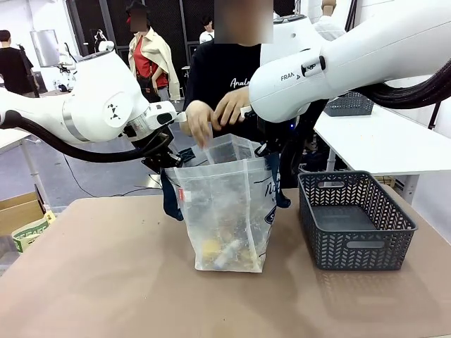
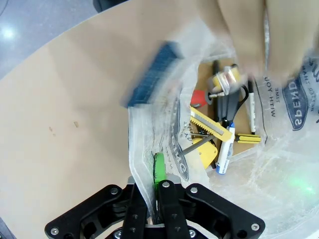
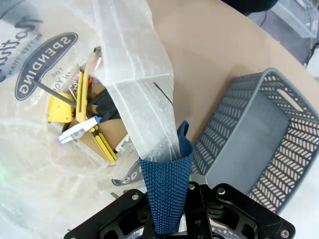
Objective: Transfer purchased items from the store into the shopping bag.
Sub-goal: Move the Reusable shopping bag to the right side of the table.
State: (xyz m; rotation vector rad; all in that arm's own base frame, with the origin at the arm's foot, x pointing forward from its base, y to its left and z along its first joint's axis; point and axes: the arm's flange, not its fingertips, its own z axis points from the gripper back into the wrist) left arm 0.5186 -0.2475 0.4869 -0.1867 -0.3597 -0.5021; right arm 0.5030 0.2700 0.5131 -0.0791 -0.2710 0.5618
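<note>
The shopping bag [image 1: 225, 211] stands open mid-table, translucent white with navy lettering. My left gripper [image 1: 165, 155] is shut on its left rim; in the left wrist view the gripper [image 2: 154, 185] pinches the plastic rim [image 2: 144, 149] against a green pad [image 2: 158, 168]. At the bag's right side, my right gripper [image 1: 272, 146] [image 3: 172, 201] is shut on the navy strap handle [image 3: 167, 191] and rim. Inside lie a yellow utility knife [image 2: 209, 128], scissors [image 2: 234, 102] and markers [image 2: 223, 154]. The person's hands [image 1: 215, 113] are at the bag's far rim. The store basket [image 1: 356, 222] stands empty at the right.
The other navy handle [image 2: 149, 74] hangs blurred off the bag's left rim. Bare brown tabletop [image 1: 99, 282] lies left of and in front of the bag. A cardboard box [image 1: 17, 211] sits beyond the table's left edge. A white table [image 1: 380, 141] with another basket stands behind at the right.
</note>
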